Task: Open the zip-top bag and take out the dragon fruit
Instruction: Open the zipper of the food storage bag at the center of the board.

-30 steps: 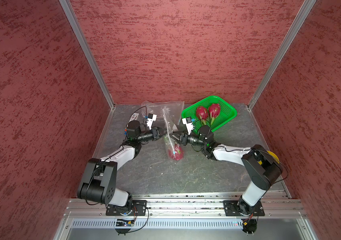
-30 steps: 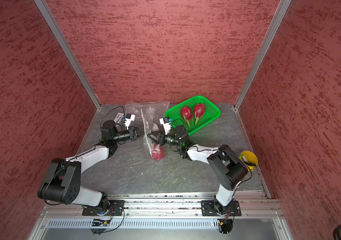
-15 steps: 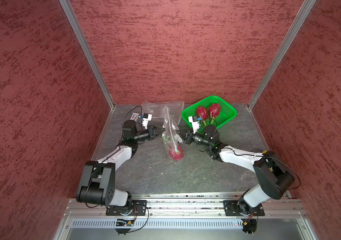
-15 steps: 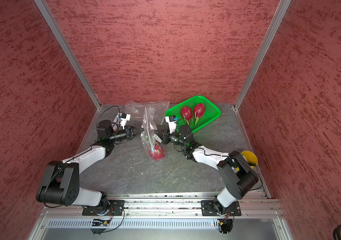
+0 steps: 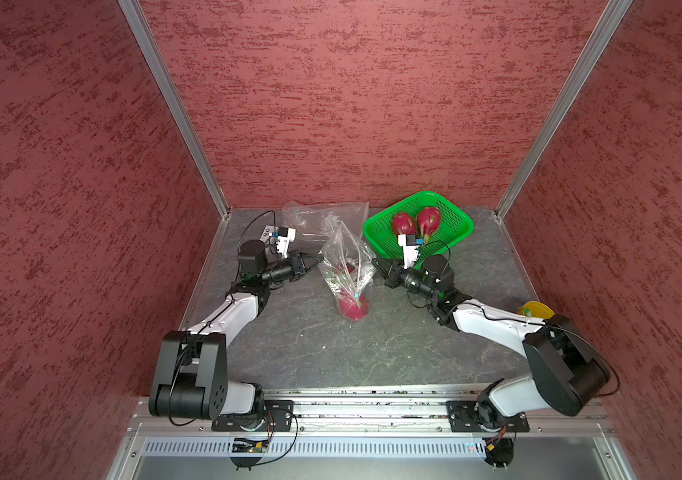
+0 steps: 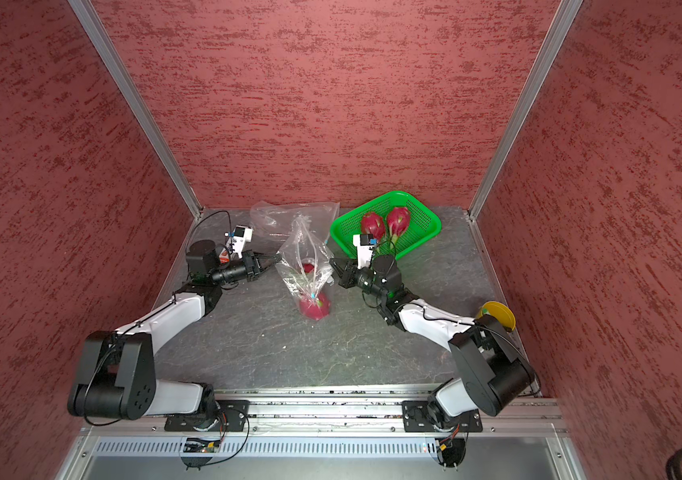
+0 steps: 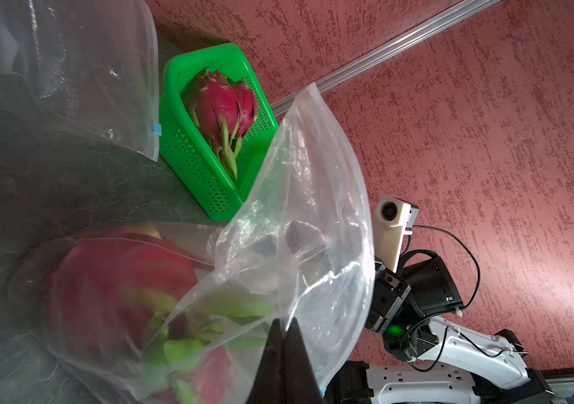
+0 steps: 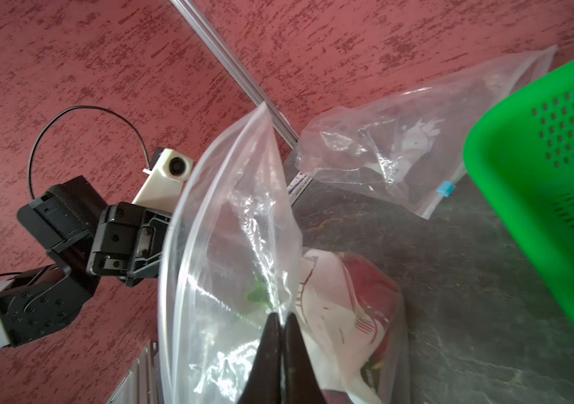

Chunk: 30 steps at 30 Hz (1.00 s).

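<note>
Top views both show the zip-top bag [image 5: 345,253] standing up off the desk [image 5: 372,353], just beside the green basket [image 5: 453,235] on the side nearer the left arm [image 5: 231,309]. The left jaws are closed on the bag's film on the side away from the basket. The right jaws, at the end of the right arm [image 5: 491,324], are closed on the film on the side facing the basket. Each wrist view agrees: two dark tips are pressed together with a pinch of clear plastic between them.

The dragon fruit [image 5: 352,308] sits low in the bag and rests on the desk, out from the basket toward the arm bases. It lies below the line between the two pairs of jaws and about midway between them, so neither arm looks clearly nearer. The bag's long axis runs from its raised peak down to a small blue slider [image 5: 356,296] just beside the fruit. A pink patch higher in the bag may be a second fruit; I cannot tell.

I would judge that the coming move is a pull across that axis, one side toward the basket and the other away from it. The right wrist view shows a thick rim bowed in a wide curve, which looks like a mouth partly spread. To lift the fruit, one pair of jaws would then have to let go and come down on it.
</note>
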Each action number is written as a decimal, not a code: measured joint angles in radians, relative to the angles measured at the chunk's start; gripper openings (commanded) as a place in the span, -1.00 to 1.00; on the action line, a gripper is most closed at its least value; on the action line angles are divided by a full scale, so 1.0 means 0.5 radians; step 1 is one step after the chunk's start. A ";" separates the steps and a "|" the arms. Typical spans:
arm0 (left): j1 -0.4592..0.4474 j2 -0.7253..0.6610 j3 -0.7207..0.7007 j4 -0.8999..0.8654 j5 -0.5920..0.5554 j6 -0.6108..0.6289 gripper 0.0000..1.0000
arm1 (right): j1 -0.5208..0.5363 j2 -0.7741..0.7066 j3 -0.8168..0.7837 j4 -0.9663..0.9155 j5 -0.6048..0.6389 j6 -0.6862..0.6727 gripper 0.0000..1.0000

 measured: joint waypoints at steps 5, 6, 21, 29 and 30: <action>-0.011 0.000 -0.004 0.002 -0.019 -0.001 -1.00 | -0.011 0.002 -0.010 0.076 -0.083 0.046 -1.00; -0.023 0.000 -0.004 0.002 -0.020 -0.001 -1.00 | -0.011 0.009 -0.008 0.121 -0.123 0.062 -1.00; -0.128 0.005 0.039 0.008 -0.021 0.008 -1.00 | -0.006 -0.092 0.262 -0.214 0.014 -0.120 -0.11; -0.153 0.027 0.039 0.015 -0.021 0.008 -1.00 | 0.130 -0.100 0.513 -0.376 0.129 -0.243 -0.10; -0.155 0.027 0.039 0.015 -0.021 0.008 -1.00 | 0.152 -0.085 0.541 -0.397 0.136 -0.256 -0.10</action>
